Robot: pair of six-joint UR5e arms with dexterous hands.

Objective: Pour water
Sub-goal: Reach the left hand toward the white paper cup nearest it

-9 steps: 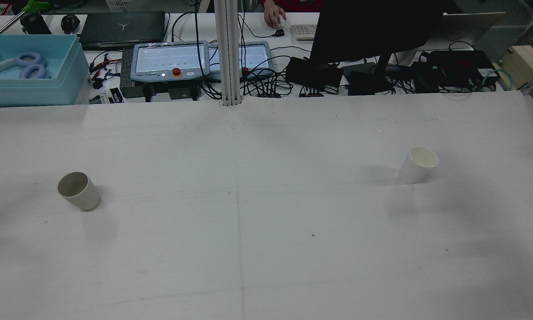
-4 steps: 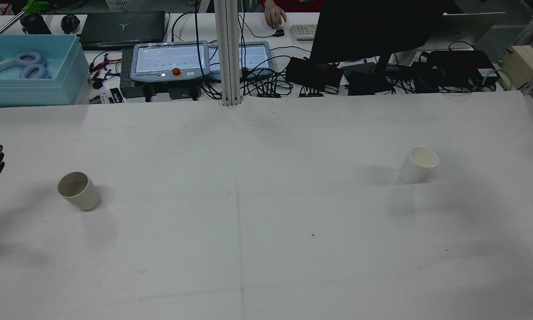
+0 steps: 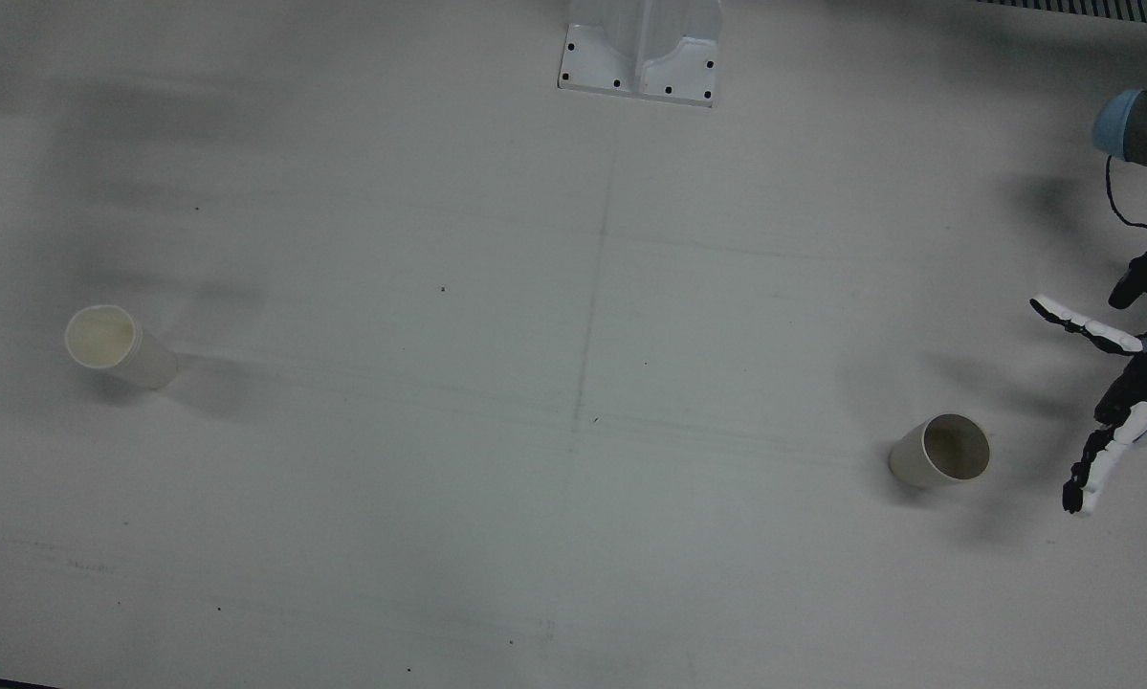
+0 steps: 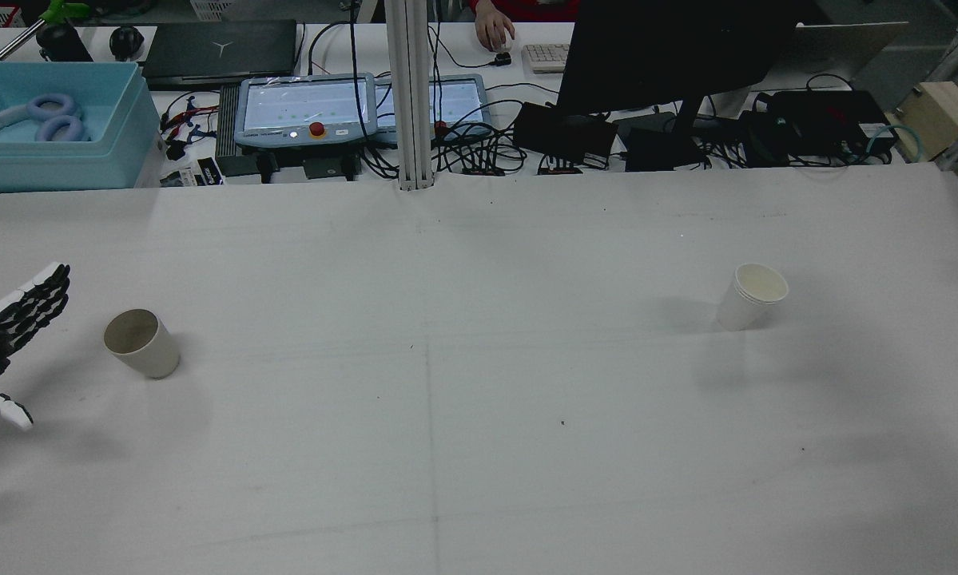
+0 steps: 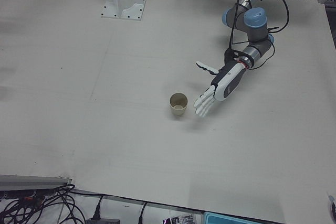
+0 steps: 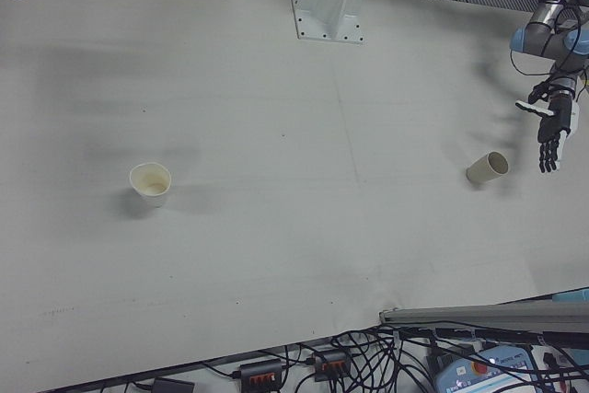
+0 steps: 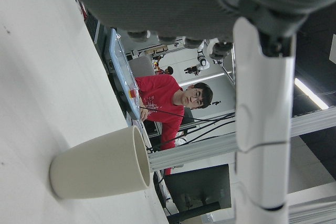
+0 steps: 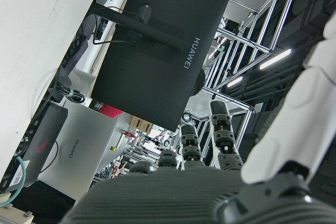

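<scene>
Two cups [image 4: 141, 343] [image 4: 752, 296] upright — left hand [image 4: 11, 331] spread, beside one.

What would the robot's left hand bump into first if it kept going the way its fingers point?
Probably the cup nearest it. The left hand is open, with its fingers aimed roughly at that cup, a small gap between them. It could slip just past; depth is hard to judge.

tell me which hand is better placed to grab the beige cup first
Left. The left hand is open beside the beige cup, fingers spread toward it. The right hand shows only in its own camera, nowhere over the table.
</scene>
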